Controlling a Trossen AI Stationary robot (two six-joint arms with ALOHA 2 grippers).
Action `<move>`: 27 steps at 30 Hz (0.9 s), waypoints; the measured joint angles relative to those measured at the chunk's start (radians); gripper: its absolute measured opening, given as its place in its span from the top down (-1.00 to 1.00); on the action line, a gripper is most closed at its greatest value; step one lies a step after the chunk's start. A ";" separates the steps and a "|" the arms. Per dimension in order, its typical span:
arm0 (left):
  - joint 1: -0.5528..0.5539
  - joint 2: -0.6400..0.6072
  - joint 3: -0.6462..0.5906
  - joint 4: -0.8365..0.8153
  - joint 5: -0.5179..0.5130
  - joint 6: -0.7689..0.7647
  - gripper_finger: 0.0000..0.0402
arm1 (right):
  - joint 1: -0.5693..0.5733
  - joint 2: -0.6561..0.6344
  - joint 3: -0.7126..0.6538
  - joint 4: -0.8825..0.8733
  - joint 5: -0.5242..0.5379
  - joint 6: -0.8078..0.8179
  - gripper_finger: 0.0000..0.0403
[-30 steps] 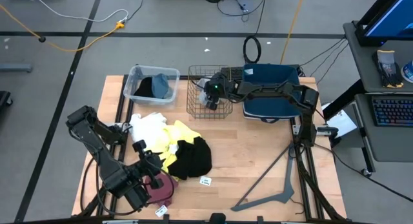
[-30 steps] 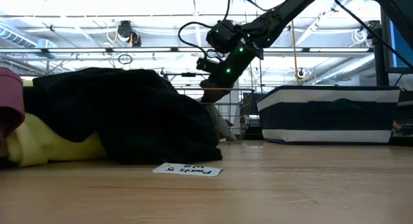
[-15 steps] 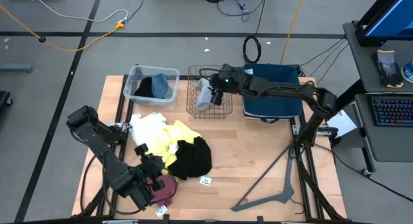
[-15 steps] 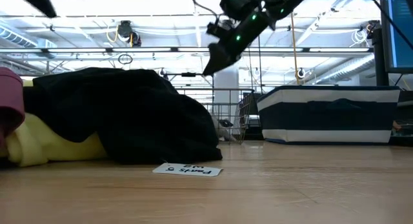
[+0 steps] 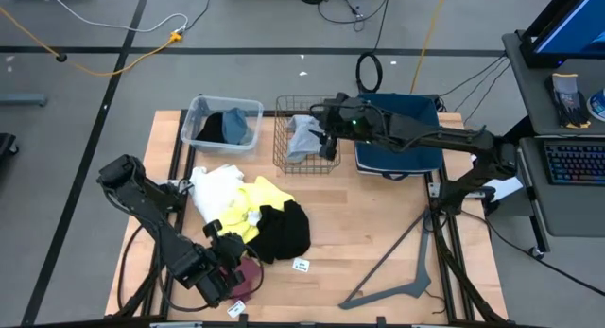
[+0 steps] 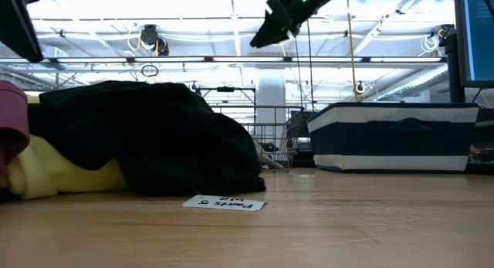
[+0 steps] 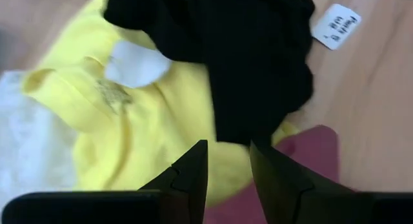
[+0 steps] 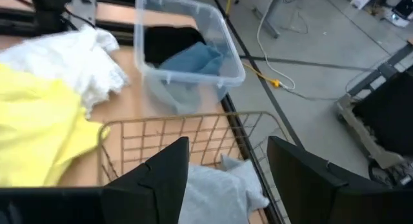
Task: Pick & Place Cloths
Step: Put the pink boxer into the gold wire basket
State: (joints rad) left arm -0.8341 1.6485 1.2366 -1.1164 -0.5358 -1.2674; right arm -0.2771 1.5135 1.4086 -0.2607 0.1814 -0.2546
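Cloths [image 5: 255, 215] heaped on desk [image 5: 378, 224] near wire basket [image 5: 304, 158]; grey one [image 5: 302, 137] inside it. Right pincer [image 5: 328, 144] above basket, parted, empty. Left pincer [image 5: 225, 264] over maroon cloth [image 5: 248, 271], slightly parted, holding nothing, probably lining up next pick.

The wooden worktop [image 5: 378, 233] carries a clear tub [image 5: 223, 124], a wire basket [image 5: 307, 146] and a dark blue bin [image 5: 397, 144] along its far edge. Nearer lies a heap of cloths: white [image 5: 216, 188], yellow [image 5: 253, 203], black [image 5: 284, 230] and maroon [image 5: 248, 273], touching one another. Two white tags [image 5: 302, 266] rest on bare wood just beside the heap.
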 joint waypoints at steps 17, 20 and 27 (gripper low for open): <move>-0.013 0.001 0.000 0.120 0.232 -0.193 0.17 | 0.044 -0.021 0.000 -0.136 0.000 0.032 0.00; -0.028 0.001 0.000 0.118 0.273 -0.266 0.03 | 0.044 -0.021 0.000 -0.141 0.000 0.034 0.01; -0.077 0.001 0.000 0.115 0.284 -0.406 -0.19 | 0.044 -0.021 0.000 -0.141 0.000 0.034 0.00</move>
State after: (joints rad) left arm -0.9114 1.6497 1.2366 -1.0015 -0.2519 -1.6729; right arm -0.2333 1.4921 1.4082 -0.4019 0.1814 -0.2207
